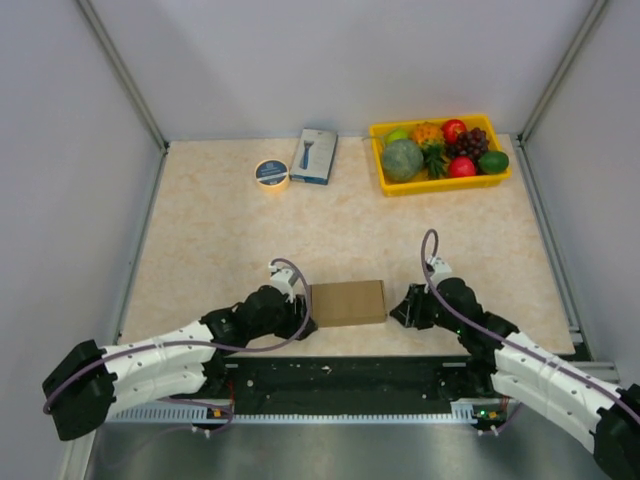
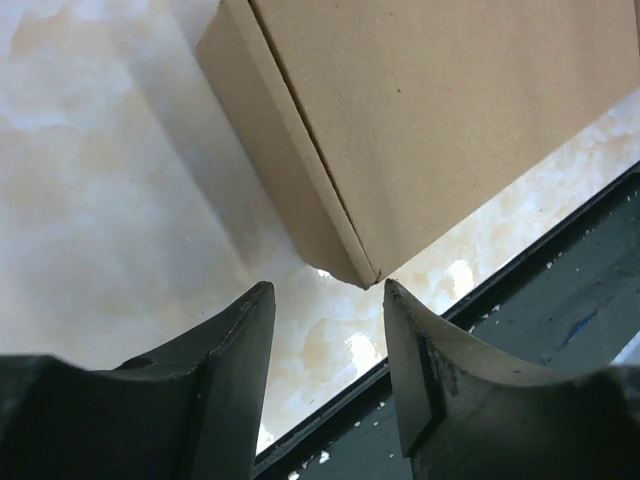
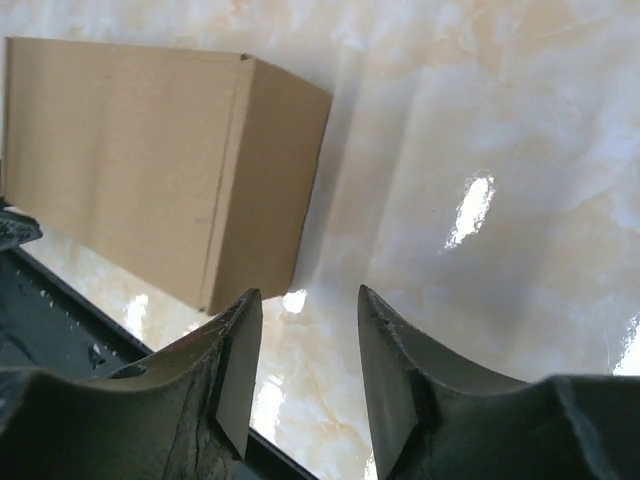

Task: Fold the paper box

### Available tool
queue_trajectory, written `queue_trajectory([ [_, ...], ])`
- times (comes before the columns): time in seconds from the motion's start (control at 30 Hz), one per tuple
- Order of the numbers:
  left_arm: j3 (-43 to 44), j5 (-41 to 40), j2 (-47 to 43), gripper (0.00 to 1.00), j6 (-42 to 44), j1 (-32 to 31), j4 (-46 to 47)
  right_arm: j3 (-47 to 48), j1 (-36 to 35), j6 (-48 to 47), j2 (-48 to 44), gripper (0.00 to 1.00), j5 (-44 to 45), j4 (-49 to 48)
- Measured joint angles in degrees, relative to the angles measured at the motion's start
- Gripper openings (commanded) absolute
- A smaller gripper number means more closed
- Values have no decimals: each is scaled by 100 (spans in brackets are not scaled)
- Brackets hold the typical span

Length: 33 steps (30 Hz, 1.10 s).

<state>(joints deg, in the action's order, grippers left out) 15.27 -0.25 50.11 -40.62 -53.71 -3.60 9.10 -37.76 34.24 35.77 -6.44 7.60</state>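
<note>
The paper box [image 1: 348, 302] is a plain brown cardboard box, closed into a flat rectangular block on the table near the front edge. My left gripper [image 1: 305, 318] is just left of it, open and empty; in the left wrist view the box [image 2: 430, 120] has its near corner just past my fingertips [image 2: 325, 292]. My right gripper [image 1: 404, 308] is just right of the box, open and empty; in the right wrist view the box [image 3: 150, 160] lies to the upper left of my fingertips [image 3: 305, 298], apart from them.
A yellow tray [image 1: 440, 183] of toy fruit and vegetables stands at the back right. A blue-and-white printed box [image 1: 314, 156] and a round tape roll [image 1: 271, 173] lie at the back middle. The black front rail [image 1: 340, 375] runs along the table's near edge.
</note>
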Motion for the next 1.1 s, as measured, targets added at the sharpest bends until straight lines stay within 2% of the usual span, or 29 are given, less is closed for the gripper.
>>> queue_trajectory([
  [0.07,-2,-31,109,61,-101,-2,4,7,2,188,321,52,85,-98],
  [0.2,50,127,240,71,-142,-13,20,391,225,358,1222,56,-20,-87],
  [0.3,341,260,52,87,-33,-35,-341,1040,647,407,1882,58,-306,101],
  [0.33,492,289,-76,90,31,-35,-544,1202,732,411,1950,59,-393,162],
  [0.37,632,302,-197,97,109,-35,-688,1298,774,411,1952,59,-437,223],
  [0.4,868,313,-330,98,234,-35,-960,1405,800,404,1923,59,-466,343],
  [0.53,2229,385,-245,98,981,-52,-1932,1731,822,369,1405,62,-396,1147],
  [0.63,3571,87,597,98,1757,-380,-2450,2096,925,356,758,62,-229,1803],
  [0.73,4557,-511,1733,94,2645,-1193,-2649,2691,1257,509,74,62,35,2308],
  [0.83,4791,-901,2774,84,3508,-1840,-2693,3062,1384,645,-857,61,527,2516],
  [0.9,4795,-1023,3287,82,3934,-2046,-2793,3366,1392,647,-1519,61,903,2767],
  [1.03,5014,-1296,4201,77,4481,-2107,-2997,3963,1392,525,-1958,61,1377,2983],
  [1.1,5213,-1464,4555,70,4555,-2100,-3010,4057,1394,433,-2037,61,1521,3110],
])
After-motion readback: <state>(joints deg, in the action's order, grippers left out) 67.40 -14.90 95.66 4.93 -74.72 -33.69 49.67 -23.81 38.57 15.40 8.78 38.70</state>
